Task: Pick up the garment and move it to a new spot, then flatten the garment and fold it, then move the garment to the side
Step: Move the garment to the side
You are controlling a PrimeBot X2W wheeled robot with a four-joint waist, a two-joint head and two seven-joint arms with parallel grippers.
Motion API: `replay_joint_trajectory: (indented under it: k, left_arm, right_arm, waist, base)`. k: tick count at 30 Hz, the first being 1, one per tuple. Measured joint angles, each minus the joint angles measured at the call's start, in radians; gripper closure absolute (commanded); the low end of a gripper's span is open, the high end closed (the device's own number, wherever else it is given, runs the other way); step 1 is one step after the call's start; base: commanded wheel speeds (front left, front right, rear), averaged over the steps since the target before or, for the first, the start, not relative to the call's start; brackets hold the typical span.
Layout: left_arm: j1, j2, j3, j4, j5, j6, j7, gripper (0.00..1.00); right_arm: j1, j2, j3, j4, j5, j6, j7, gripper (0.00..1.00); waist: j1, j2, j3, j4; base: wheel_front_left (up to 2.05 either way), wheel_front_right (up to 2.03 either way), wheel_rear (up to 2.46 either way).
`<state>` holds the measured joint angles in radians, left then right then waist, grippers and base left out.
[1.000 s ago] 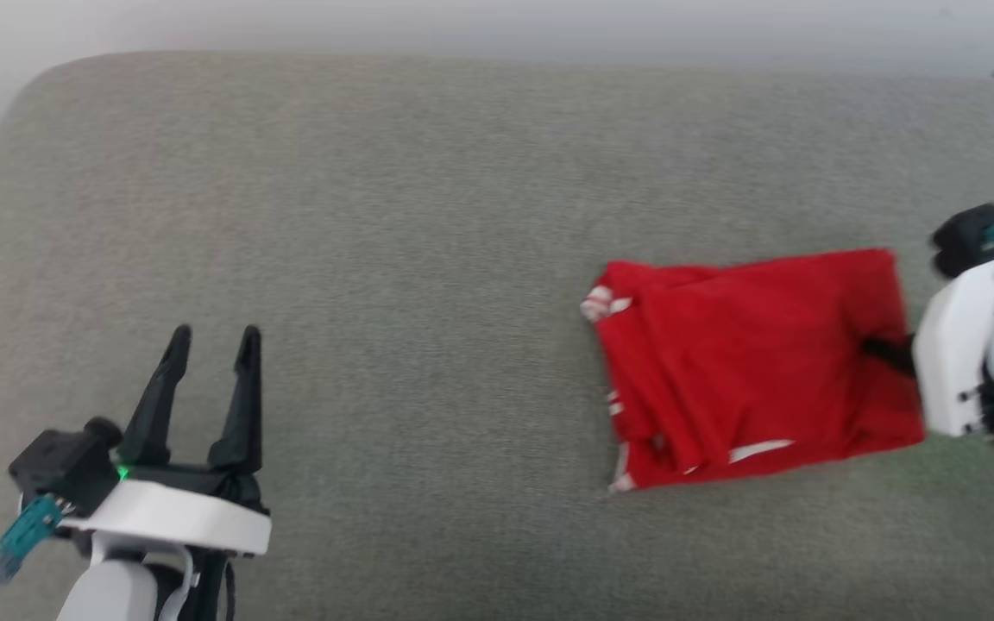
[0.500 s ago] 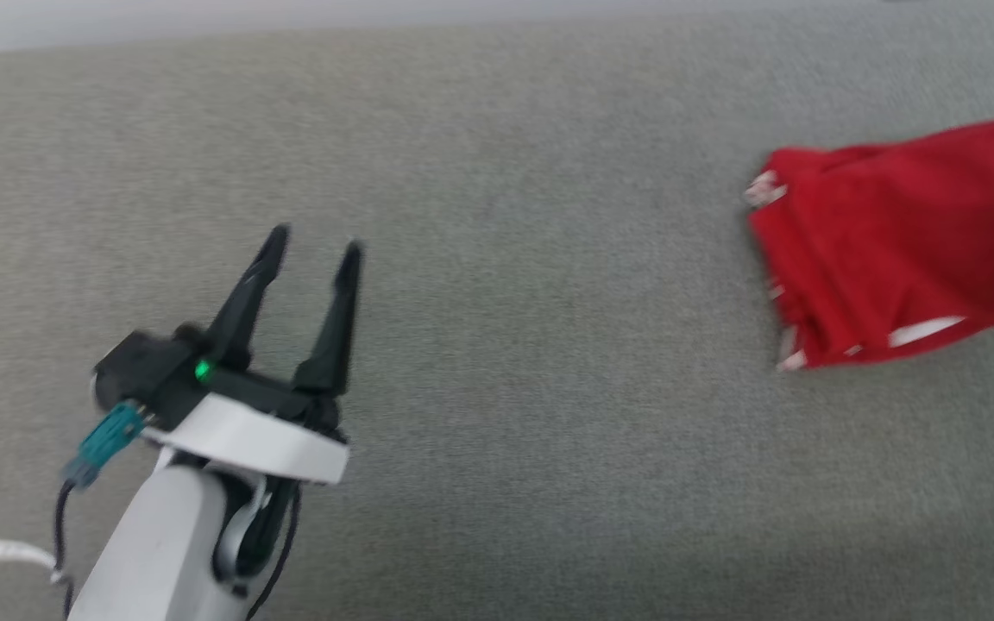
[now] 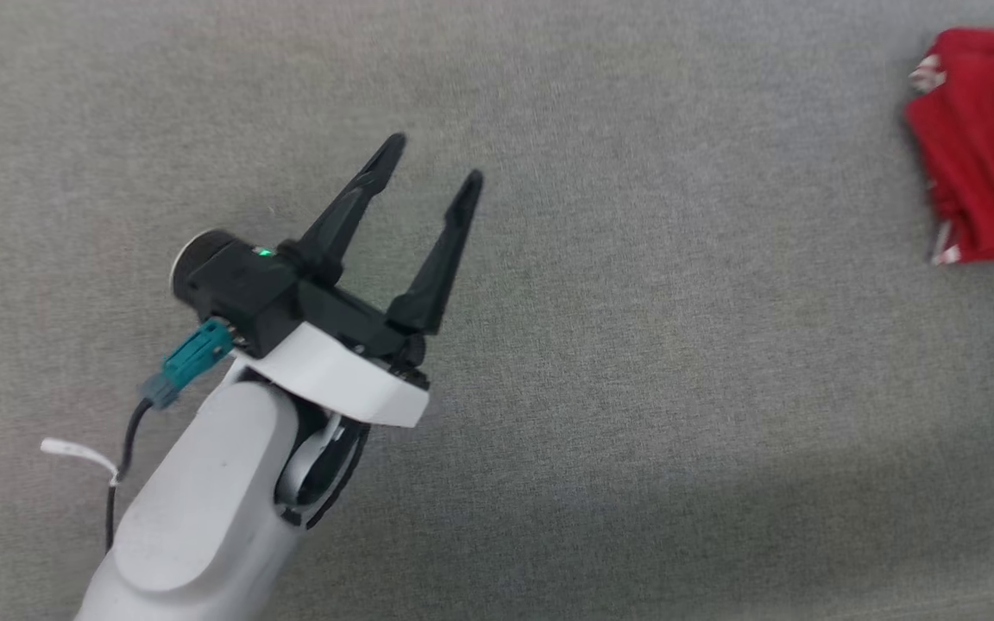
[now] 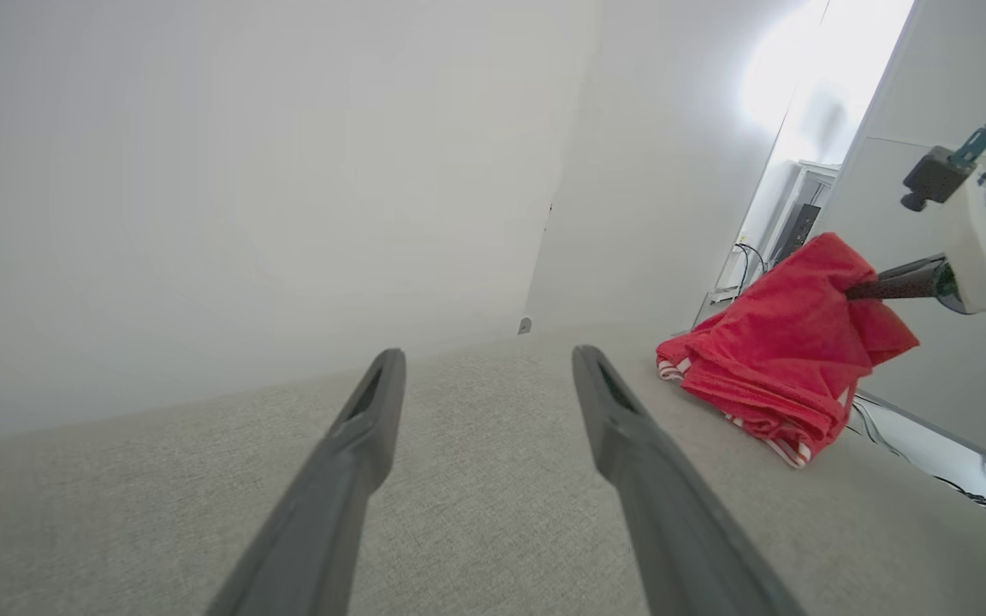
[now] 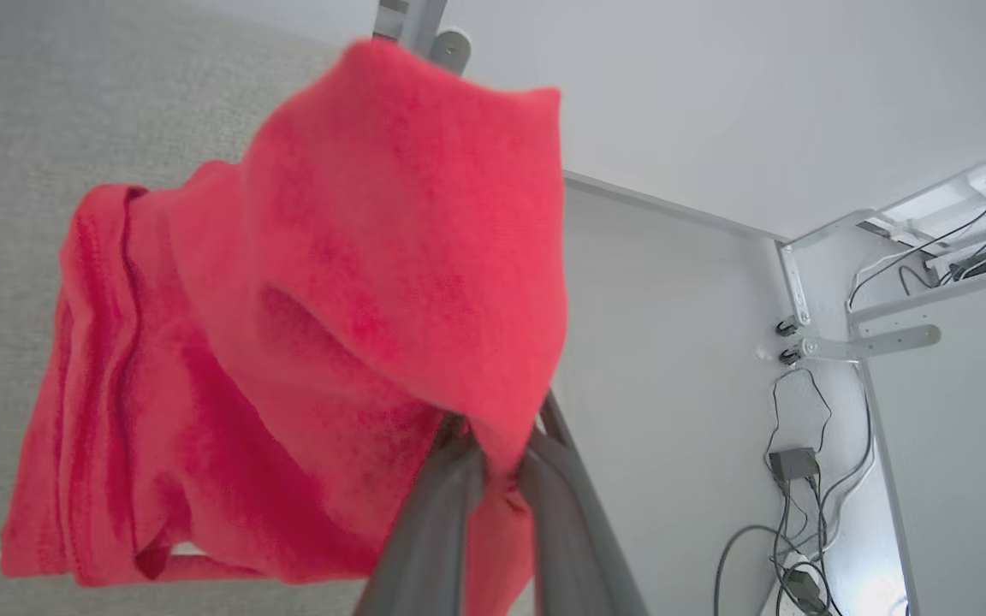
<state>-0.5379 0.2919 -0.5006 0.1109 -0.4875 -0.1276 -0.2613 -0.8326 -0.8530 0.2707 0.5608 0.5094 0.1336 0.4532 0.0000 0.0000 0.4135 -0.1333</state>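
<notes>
Garment (image 3: 984, 147) sits at my three o'clock on the grey cushion (image 3: 635, 388), one edge lifted, my right claw (image 5: 493, 462) clamped on it. I'd drag sideways low and slow so folds hold; left claw (image 3: 434, 159) hangs apart, empty

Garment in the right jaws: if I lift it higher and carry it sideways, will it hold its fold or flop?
Likely floppy: the garment sags from the jaws of the right gripper down to the grey cushion. Probably light, since one pinched edge carries the raised part. The fold may well slip open; its layers look loose.
</notes>
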Motion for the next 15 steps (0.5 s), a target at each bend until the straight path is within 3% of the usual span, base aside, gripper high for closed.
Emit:
replay_joint_trajectory:
  k: [6,15]
  left_arm:
    - [-0.054,-0.004,-0.050,0.001,-0.006,0.000,0.000,0.00]
    - [-0.100,-0.004,-0.095,0.006,-0.016,0.000,0.000,0.00]
  right_arm:
    - [-0.064,0.003,-0.071,0.126,-0.116,0.000,-0.049,1.00]
    - [-0.116,0.100,-0.184,0.300,-0.257,0.000,-0.118,1.00]
  waist:
    - [0.0000,0.0000,0.050,-0.003]
    - [0.0000,0.0000,0.104,0.033]
  base:
    - [0.00,0.00,0.00]
    - [0.00,0.00,0.00]
